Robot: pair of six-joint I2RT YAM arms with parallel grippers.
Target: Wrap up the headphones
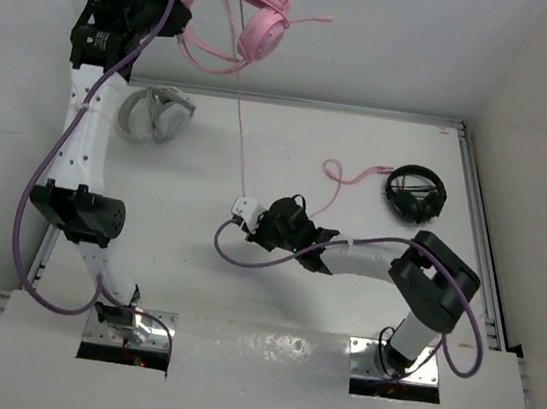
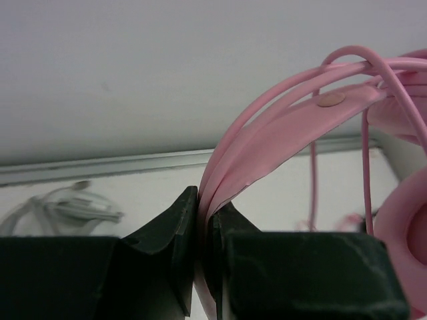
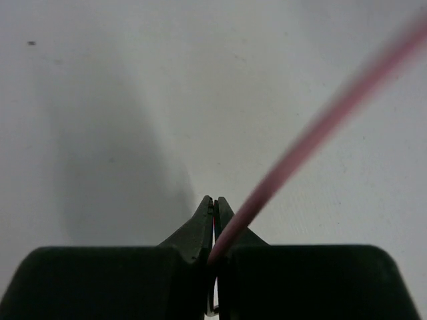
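White walls [image 1: 396, 39] enclosed the white table [image 1: 362, 146]; grey-white headphones [image 1: 156, 113] lay at 10 o'clock, black headphones [image 1: 415, 193] at 2. The left gripper [image 2: 202, 200] clamped the pink headphones [image 1: 260, 16] by the headband [image 2: 280, 133]; the right gripper [image 3: 214, 203] pinched their cable [image 3: 313, 133].

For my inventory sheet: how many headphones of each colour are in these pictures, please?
Pink headphones: 1
Grey-white headphones: 1
Black headphones: 1
Total: 3
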